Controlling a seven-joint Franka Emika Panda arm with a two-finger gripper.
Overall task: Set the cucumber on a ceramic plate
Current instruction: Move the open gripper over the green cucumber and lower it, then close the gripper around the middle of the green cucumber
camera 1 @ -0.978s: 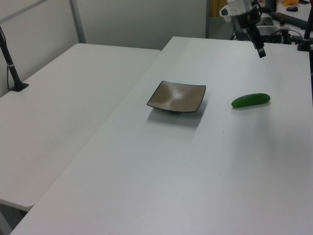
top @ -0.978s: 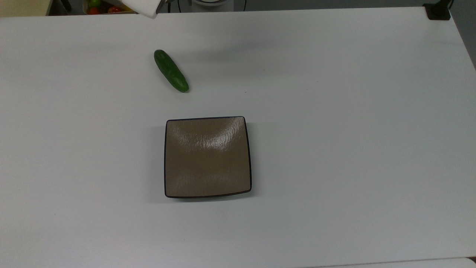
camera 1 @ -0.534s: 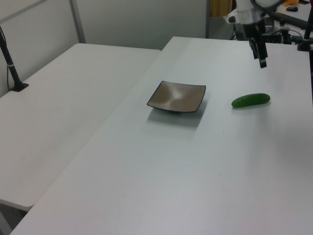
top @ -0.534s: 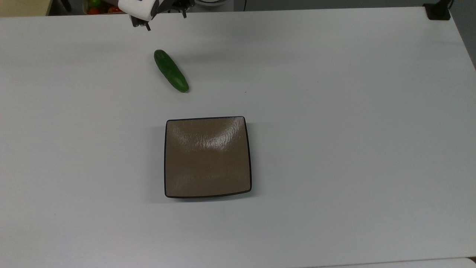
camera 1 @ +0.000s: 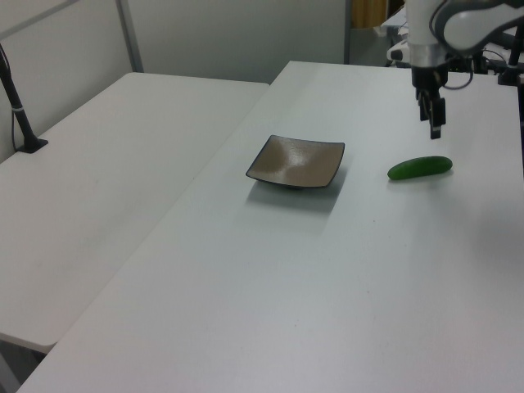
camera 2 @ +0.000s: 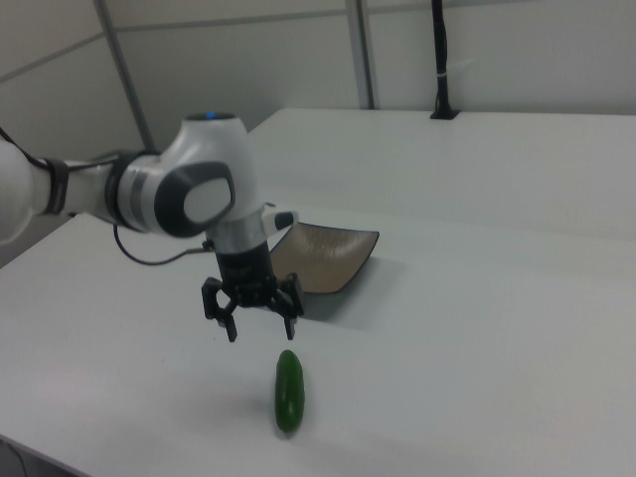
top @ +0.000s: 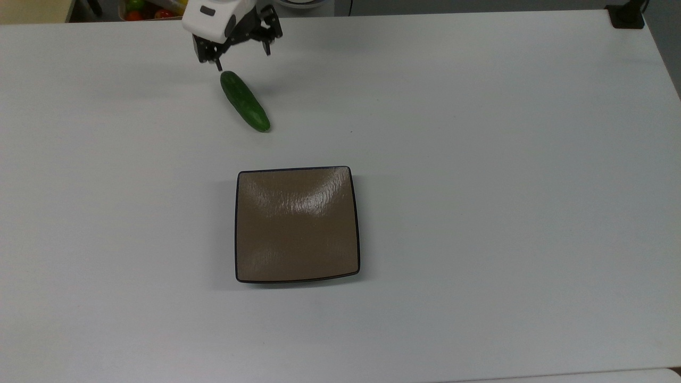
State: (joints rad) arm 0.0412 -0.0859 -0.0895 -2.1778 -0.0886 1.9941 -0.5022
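Observation:
The dark-green cucumber (top: 245, 101) lies slantwise on the white table, apart from the ceramic plate (top: 298, 223), a square glossy brown dish with a dark rim and nothing on it. My gripper (top: 242, 57) hangs open well above the table, over the cucumber's end farthest from the plate, touching nothing. In the left view the gripper (camera 1: 434, 123) points down just beyond the cucumber (camera 1: 419, 168), and the plate (camera 1: 296, 161) sits to the left view's left. In the right view the open gripper (camera 2: 263, 331) hovers between the cucumber (camera 2: 289, 391) and the plate (camera 2: 328, 256).
A box of coloured fruit (top: 143, 8) sits past the table's far edge in the top view. A black clamp (top: 628, 16) grips the top view's upper right corner. A second white table (camera 1: 98, 188) with a black post (camera 1: 20, 106) adjoins on the left view's left.
The arm has come in from the table's far edge and dropped lower, bringing the open gripper to well above the cucumber's far end. Cucumber and plate have not moved.

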